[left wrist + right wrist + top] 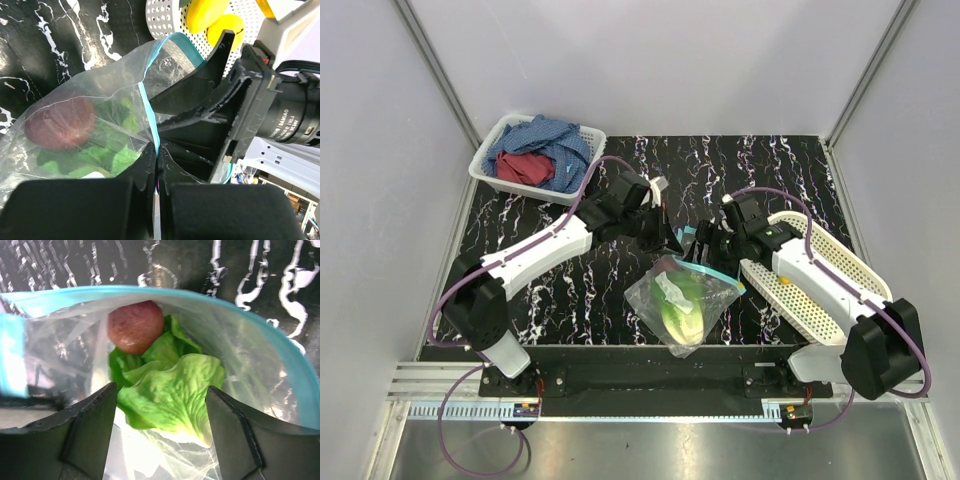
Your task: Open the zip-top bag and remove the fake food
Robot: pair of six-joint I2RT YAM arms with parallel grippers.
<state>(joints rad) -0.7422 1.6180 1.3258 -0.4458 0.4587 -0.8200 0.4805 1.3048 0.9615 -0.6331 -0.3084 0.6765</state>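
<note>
The zip-top bag (682,300) lies at the table's front middle with its teal mouth held up and open. My left gripper (157,152) is shut on the teal zip strip (150,112) at one side of the mouth. My right gripper (162,405) is open inside the mouth, a finger on each side of the light-green lettuce (175,385). A dark purple-red piece (135,326) lies deeper in the bag. Both also show through the plastic in the left wrist view, the purple-red piece (60,122) above the lettuce (105,150). Two yellow lemons (206,12) lie in the white perforated basket (162,17).
The white perforated oval basket (850,255) lies at the right under my right arm. A white basket (490,150) with blue and red cloths (540,150) stands at the back left. Both grippers (688,245) meet closely above the bag.
</note>
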